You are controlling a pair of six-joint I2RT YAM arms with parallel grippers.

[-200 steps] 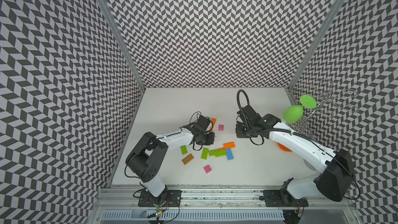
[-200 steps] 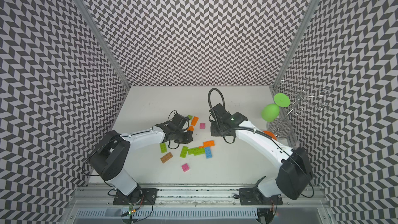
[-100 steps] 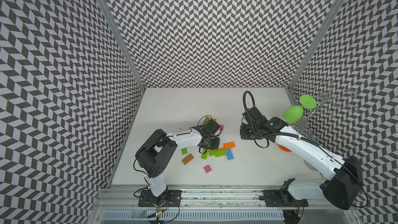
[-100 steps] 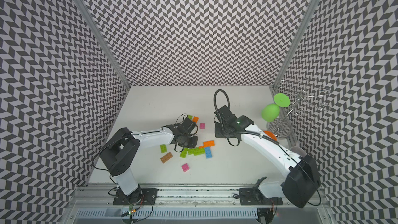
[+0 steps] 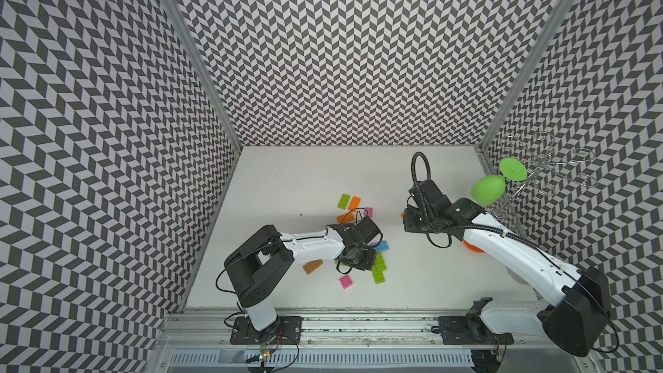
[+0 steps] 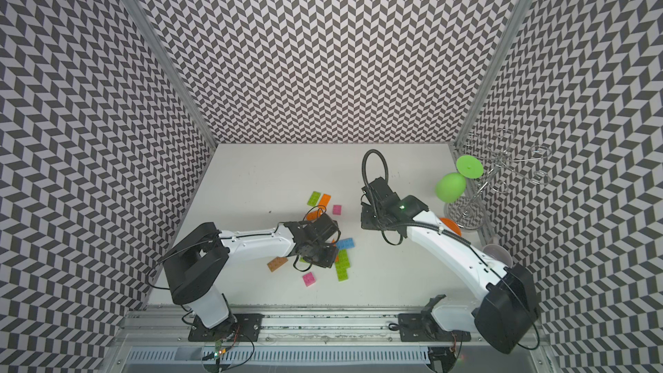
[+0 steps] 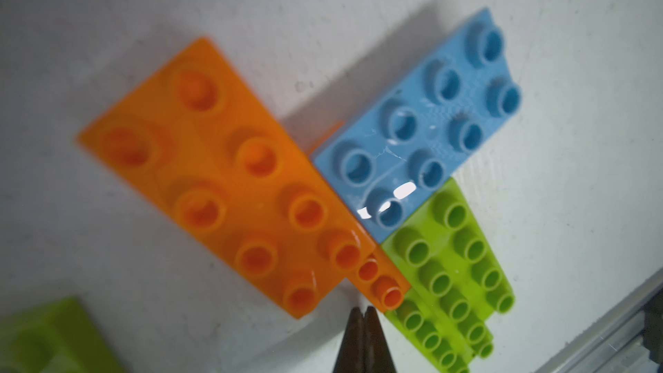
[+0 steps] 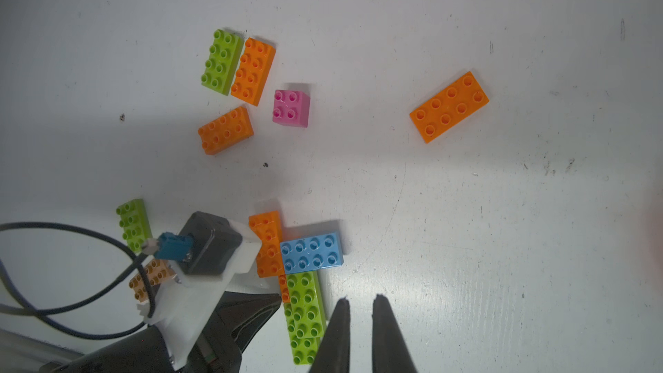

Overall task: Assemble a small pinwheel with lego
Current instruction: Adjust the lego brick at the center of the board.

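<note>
Orange brick point(image 7: 222, 174): nudge flush to blue brick point(image 7: 419, 130) with shut, empty left end effector point(image 7: 362, 313); right end effector point(image 8: 358, 303) ajar, empty.

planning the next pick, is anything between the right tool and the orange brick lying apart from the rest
Nothing visible. In the right wrist view only bare table lies between the right tool and that orange brick. The pink square sits well clear of that line.
</note>
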